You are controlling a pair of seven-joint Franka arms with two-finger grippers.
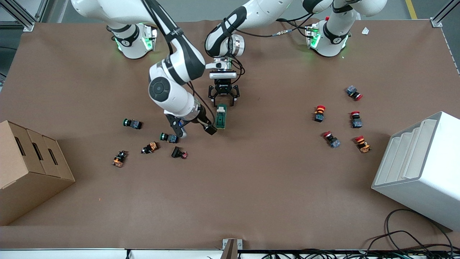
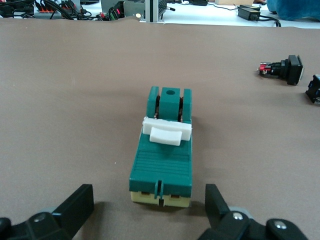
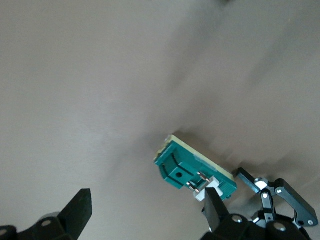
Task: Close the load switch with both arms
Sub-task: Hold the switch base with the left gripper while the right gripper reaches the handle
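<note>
The load switch [image 1: 221, 116], a dark green block on a cream base with a white lever [image 2: 167, 131] across its middle, lies on the brown table near the centre. My left gripper [image 1: 224, 95] is open over the switch's end toward the robot bases. In the left wrist view its fingers [image 2: 76, 209] stand either side of the cream end [image 2: 160, 199], not touching. My right gripper [image 1: 194, 128] is open and raised, beside the switch's end nearer the front camera. In the right wrist view one finger [image 3: 216, 212] appears right by the white lever on the switch [image 3: 186, 167].
Green, orange and black pushbuttons [image 1: 169, 137] lie near the right gripper, toward the right arm's end. Red pushbuttons [image 1: 319, 112] lie toward the left arm's end. A cardboard box [image 1: 28, 169] and a white rack [image 1: 420, 169] stand at the two ends of the table.
</note>
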